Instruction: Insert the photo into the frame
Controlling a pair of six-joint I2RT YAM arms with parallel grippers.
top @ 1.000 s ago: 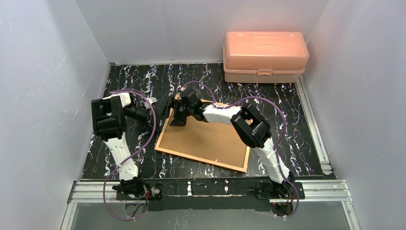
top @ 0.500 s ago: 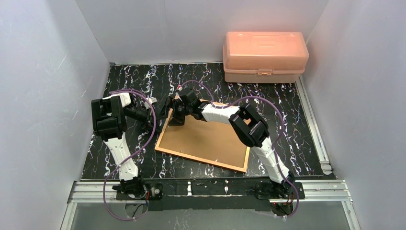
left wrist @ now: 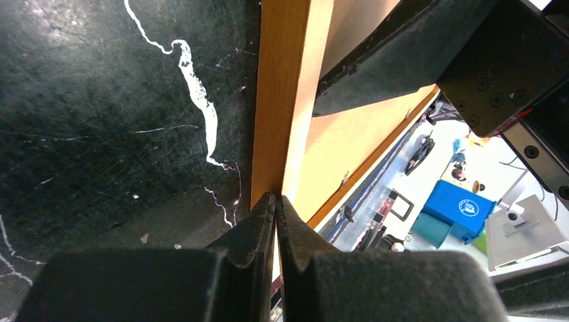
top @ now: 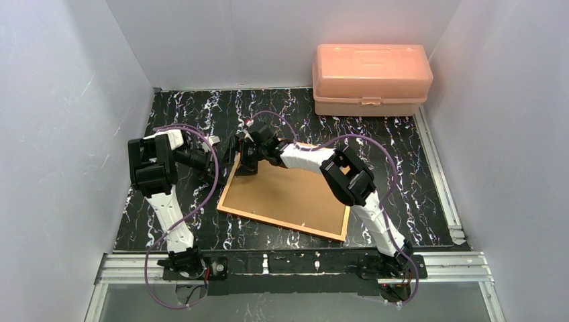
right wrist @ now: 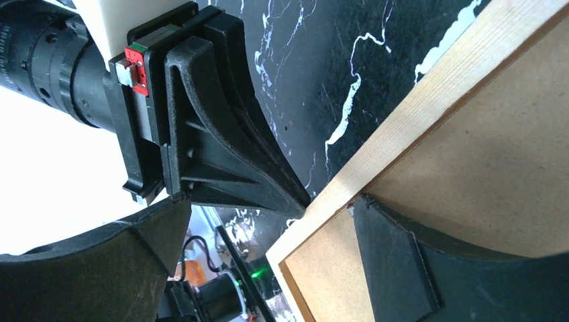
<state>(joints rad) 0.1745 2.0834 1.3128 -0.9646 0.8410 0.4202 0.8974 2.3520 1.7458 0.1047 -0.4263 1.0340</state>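
Observation:
The frame (top: 282, 225) lies flat on the black marbled table, and the brown backing board (top: 290, 194) fills its opening. The photo is hidden. My left gripper (top: 224, 182) is shut, and its tips (left wrist: 276, 201) press the outer side of the frame's left rail (left wrist: 285, 100). My right gripper (top: 249, 159) is open over the far-left corner. It straddles the rail (right wrist: 416, 114): one finger (right wrist: 396, 261) rests on the backing board (right wrist: 496, 154), the other hangs outside the frame. The left gripper's fingers (right wrist: 228, 154) show in the right wrist view, touching the rail from outside.
A pink plastic box (top: 371, 79) stands at the back right of the table. White walls close in the left, right and back sides. The right arm's purple cable loops near the frame's far-left corner.
My right wrist has edged slightly toward the far-left corner of the frame. The left arm and the frame have not moved.

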